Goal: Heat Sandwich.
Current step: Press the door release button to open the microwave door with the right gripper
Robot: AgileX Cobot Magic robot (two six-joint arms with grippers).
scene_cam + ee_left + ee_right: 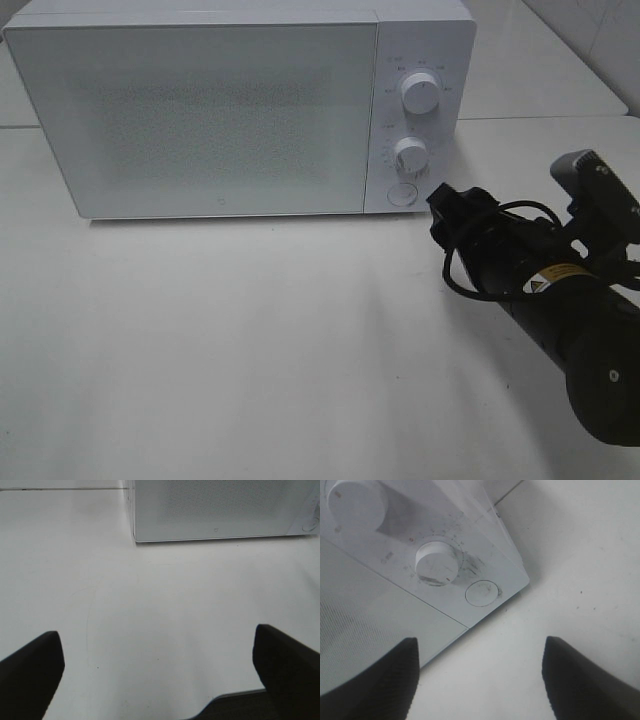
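The sandwich is out of view. A white microwave [200, 100] stands at the back of the table with its door shut. My right gripper [438, 200] hovers just right of the microwave's lower front corner, close to the round door button [402, 194]. In the right wrist view this gripper [480, 650] is open with nothing between its fingers, and the button [481, 593] lies ahead of it below the lower knob [437, 562]. My left gripper [156, 640] is open over bare table, well in front of the microwave [220, 505]. It does not show in the exterior high view.
Two white knobs, upper [420, 92] and lower [411, 155], sit on the control panel. The right arm [560, 300] with its cable fills the right side of the white table [250, 350]. A table seam runs behind the microwave.
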